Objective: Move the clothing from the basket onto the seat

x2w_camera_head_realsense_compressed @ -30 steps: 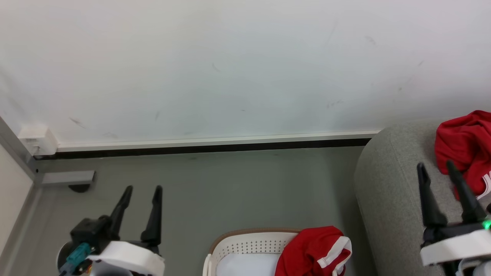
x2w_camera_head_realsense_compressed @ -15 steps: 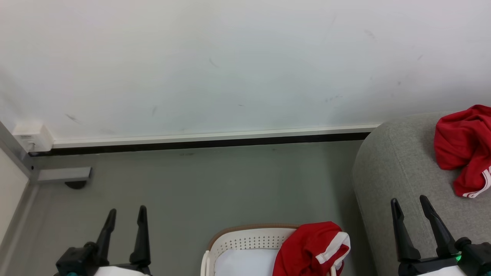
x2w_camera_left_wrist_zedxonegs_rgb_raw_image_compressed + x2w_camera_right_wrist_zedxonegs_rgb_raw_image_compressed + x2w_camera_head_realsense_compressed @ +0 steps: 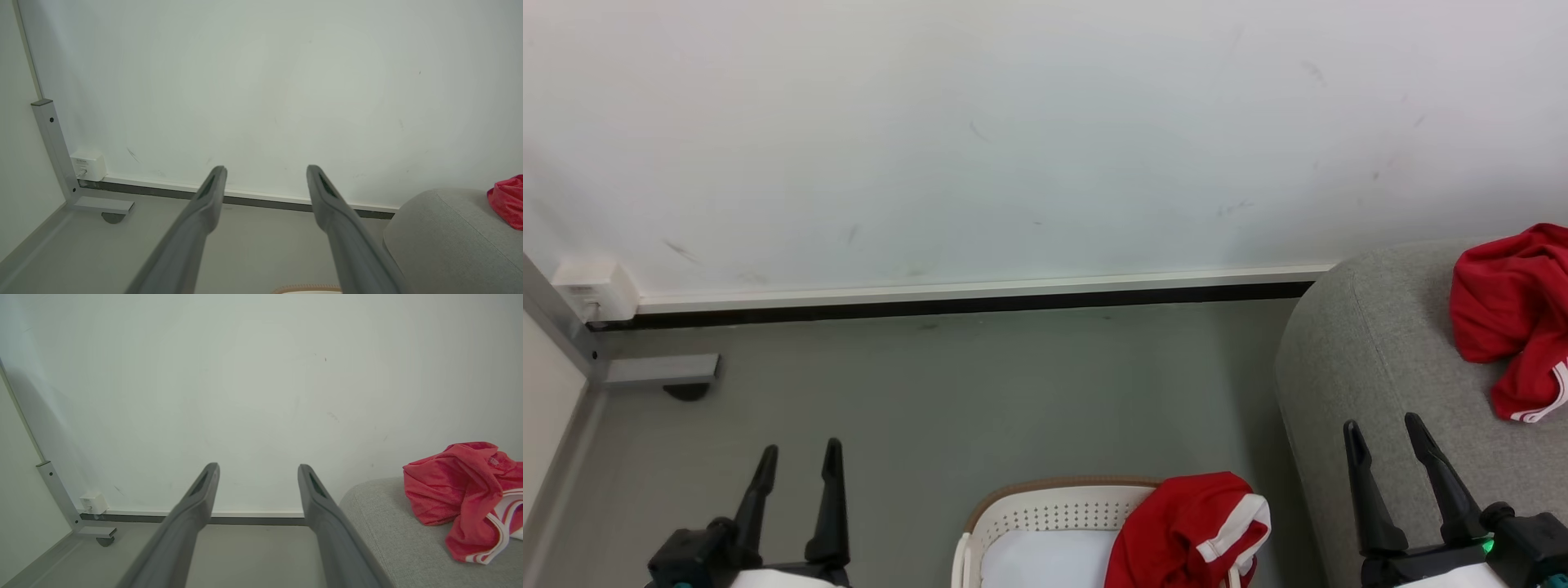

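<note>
Both of your hands are spread wide and carry nothing: the left hand (image 3: 800,447) hangs over the floor (image 3: 1013,384), and the right hand (image 3: 1382,423) hangs near the rounded end of the seat (image 3: 1339,359). One piece of the clothing, the crumpled red garment (image 3: 1507,314), lies on the seat ahead of the right hand and a little to its outer side, so half of the job looks done. The piece that remains, the draped red garment (image 3: 1188,527), hangs over the rim of the basket (image 3: 1054,487) on the side nearest your right hand. It sits inboard of that hand, toward the left one, and back toward its wrist. Take it with the right hand, the closer of the two. Draw that hand back and inward until its open fingers (image 3: 1441,482) stand above the bunched red fabric. Then come down on the thick fold by the white band (image 3: 1241,523), where there is most to pinch. Keep clear of the bare white bottom of the basket just beside the garment; a deep grab could hit it. The basket looks light, so lift straight up and watch that the rim does not ride up with the fabric. Then carry it over the seat, beside the first piece.
</note>
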